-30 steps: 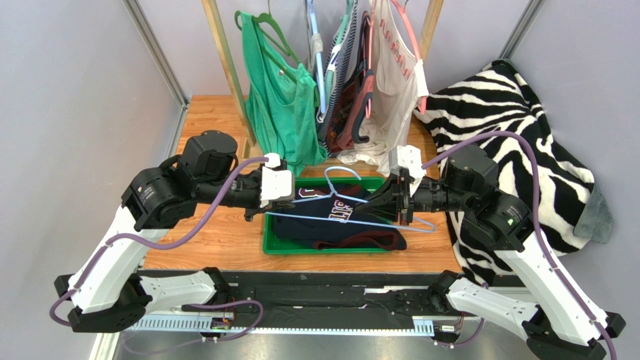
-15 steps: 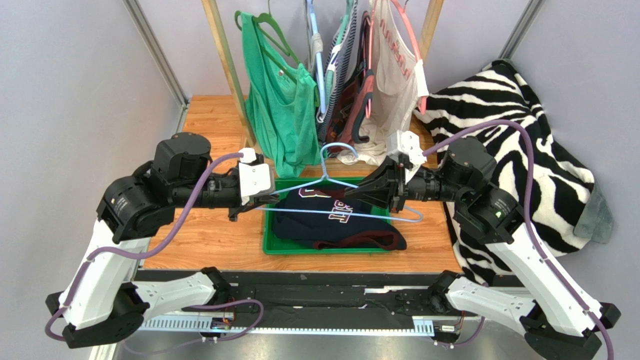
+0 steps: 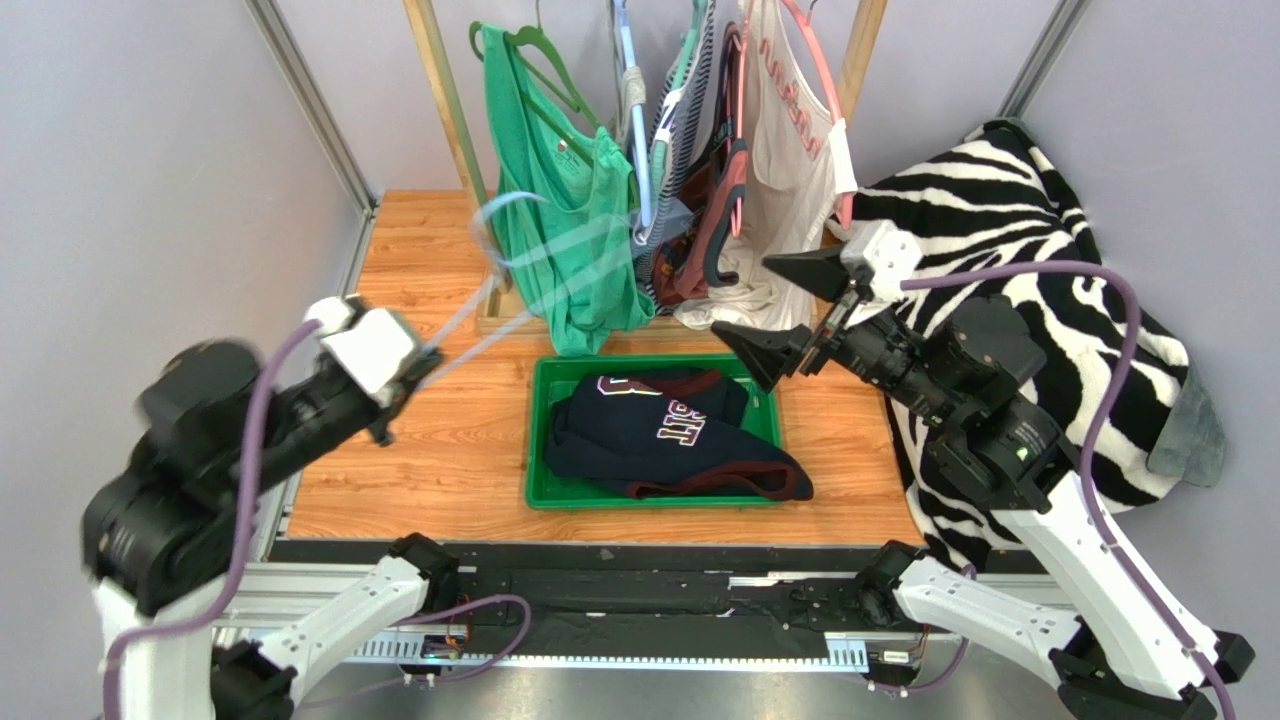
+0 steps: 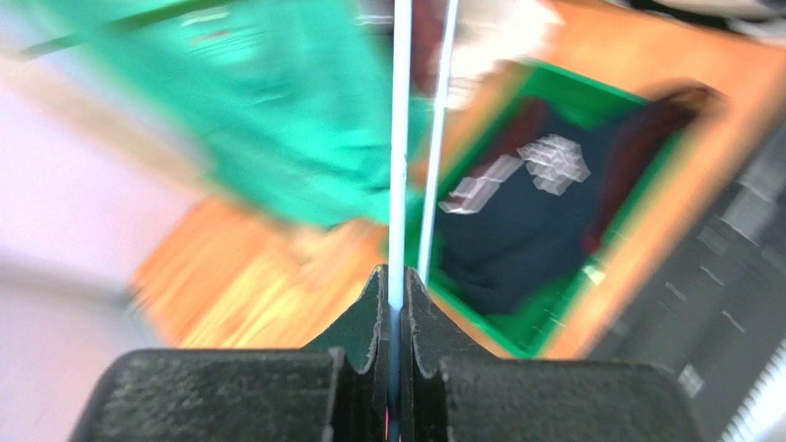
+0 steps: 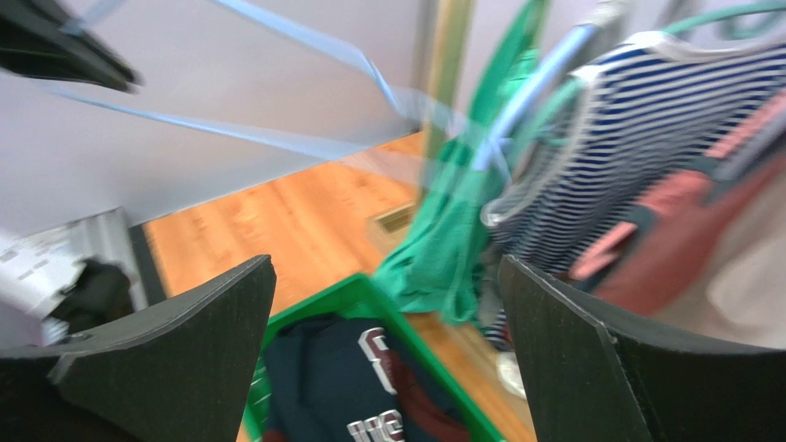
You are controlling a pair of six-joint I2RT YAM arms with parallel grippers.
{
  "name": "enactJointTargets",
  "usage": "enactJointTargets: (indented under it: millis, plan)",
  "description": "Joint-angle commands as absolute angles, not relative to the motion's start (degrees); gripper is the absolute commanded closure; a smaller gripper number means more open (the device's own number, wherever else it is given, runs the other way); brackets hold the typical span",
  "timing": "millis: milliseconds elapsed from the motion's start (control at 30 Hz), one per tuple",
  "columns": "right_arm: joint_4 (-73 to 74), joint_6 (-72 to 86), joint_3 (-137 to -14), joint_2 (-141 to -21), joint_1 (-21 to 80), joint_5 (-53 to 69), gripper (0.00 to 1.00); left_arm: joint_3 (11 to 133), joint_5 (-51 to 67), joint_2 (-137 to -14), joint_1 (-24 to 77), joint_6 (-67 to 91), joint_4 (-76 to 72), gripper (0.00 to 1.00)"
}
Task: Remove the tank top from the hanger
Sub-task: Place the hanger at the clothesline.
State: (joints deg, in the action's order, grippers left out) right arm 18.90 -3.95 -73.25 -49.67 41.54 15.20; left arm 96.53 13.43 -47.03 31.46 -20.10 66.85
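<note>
Top external, green bin [image 3: 537, 438] holding seemingly crumpled tank top [image 3: 661, 435]

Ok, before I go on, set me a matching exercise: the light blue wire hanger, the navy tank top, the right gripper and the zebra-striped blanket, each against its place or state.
Things:
1. light blue wire hanger
2. navy tank top
3. right gripper
4. zebra-striped blanket

Places or states:
A. open, holding nothing
B. lying in the green plastic tray
C. clamped in the left gripper
D. heaped at the far right

Pairs: 1-C, 2-B, 3-A, 4-D
</note>
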Motion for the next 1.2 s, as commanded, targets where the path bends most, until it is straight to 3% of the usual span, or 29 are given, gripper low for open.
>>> enactJointTargets:
  millis: [0, 167, 333, 700, 1167]
  plan:
    - [12.57, -6.06, -71.11, -46.76, 41.48, 2.11, 0.03, 94.14, -7.26, -39.92, 25.07, -11.97, 58.1, 1.0]
    - [14.15, -5.1, -70.49, -47.28, 41.48, 2.54, 0.03, 92.64, -20.29, -40.95, 22.33, -10.55, 56.52, 1.0]
    - [15.03, -2.64, -70.49, -48.25, 41.4, 4.83, 0.04, 94.91, -21.71, -49.9, 21.97, -9.05, 57.91, 1.0]
    - [17.75, -2.11, -71.19, -48.34, 41.4, 7.73, 0.05, 114.25, -24.61, -72.49, 19.34, -5.19, 55.64, 1.0]
    - [19.51, -3.96, -71.54, -48.6, 41.49, 6.85, 0.05, 110.91, -26.46, -76.98, 18.64, -5.1, 47.56, 1.0]
